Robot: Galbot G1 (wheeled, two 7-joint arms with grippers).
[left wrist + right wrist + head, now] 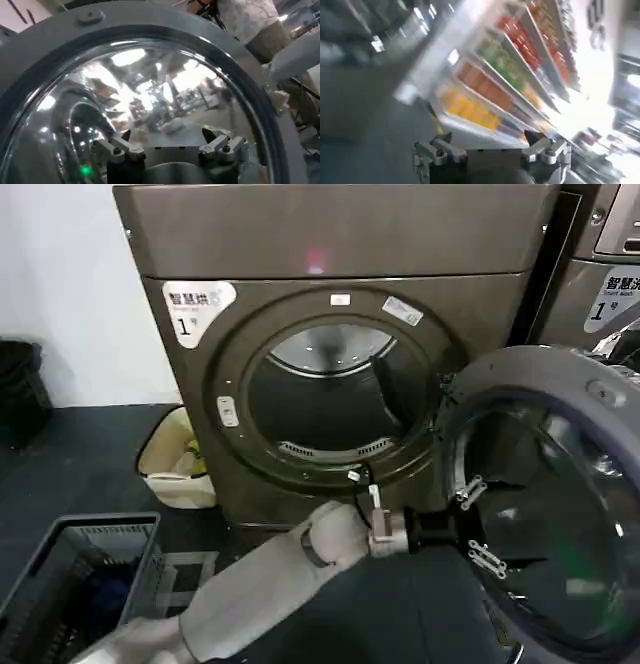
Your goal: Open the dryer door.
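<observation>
- Progress: dryer door (560, 504) is already swung wide off the dryer (330, 364). It hangs at the dryer's right side, grey inner face and glass toward the head cam, drum opening (325, 399) fully exposed. I judge the task approx. done; what's left is prob. just pulling the arm back.
- Left tool (478, 524) sits low, right of the drum opening, at the door's inner rim. Fingers are spread, one (468, 490) above and one (486, 560) below, nothing gripped between them. Wrist cam has both fingers apart w/ the door glass (150, 100) close in front. Touching the rim or just beside it: can't tell.
- Right tool (492, 155): fingers spread, nothing held; its cam faces store shelving (495, 85), away from the dryer. Moving fast.
- Counts: 1 dryer, 1 dryer door, 1 drum opening. 1 neighbouring machine (610, 264) right of the dryer, partly seen. 1 cream bin (178, 462) and 1 grey basket (70, 584) on the floor left of the dryer. 2 tools.
</observation>
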